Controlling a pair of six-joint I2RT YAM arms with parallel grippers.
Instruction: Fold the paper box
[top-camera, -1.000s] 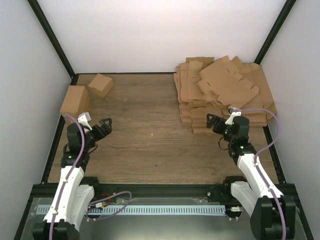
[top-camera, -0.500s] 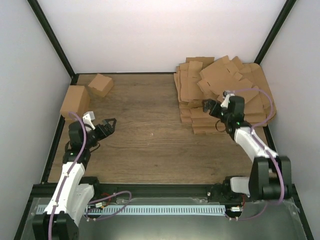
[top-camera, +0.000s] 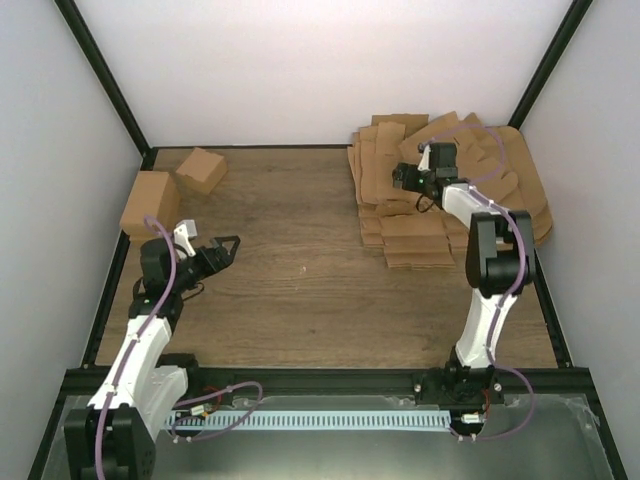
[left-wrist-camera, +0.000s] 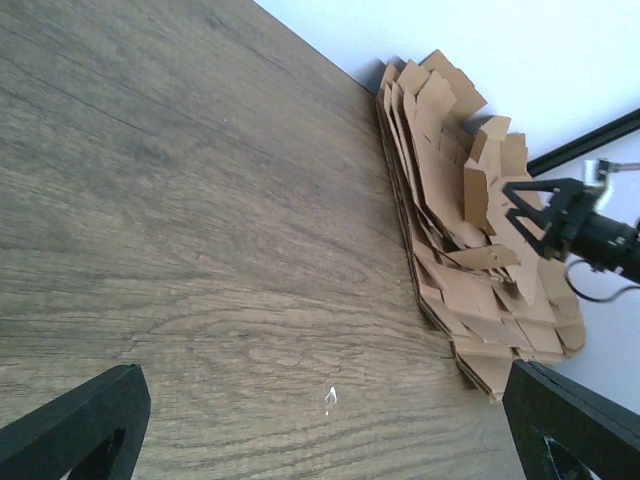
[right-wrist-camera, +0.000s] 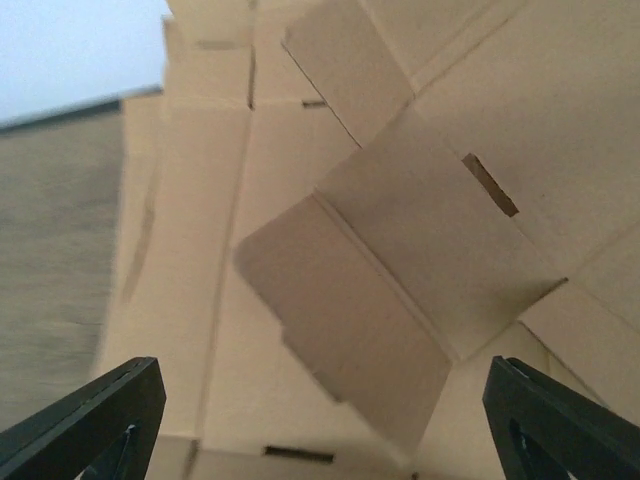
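Hovering over the cardboard heap (top-camera: 415, 238), right fingers (top-camera: 402, 178) spread wide above a flat paper box sheet (right-wrist-camera: 400, 270), left fingers (top-camera: 225, 250) parted, empty, above the wooden counter (top-camera: 300, 280)

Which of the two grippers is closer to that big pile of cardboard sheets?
Right. The right gripper hangs open over the pile of cardboard sheets; the left gripper is far off to the pile's left.

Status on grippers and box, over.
Left gripper open, above table. Right gripper open, over cardboard heap. Paper box flat, ungrasped, atop heap. Nothing blocking.
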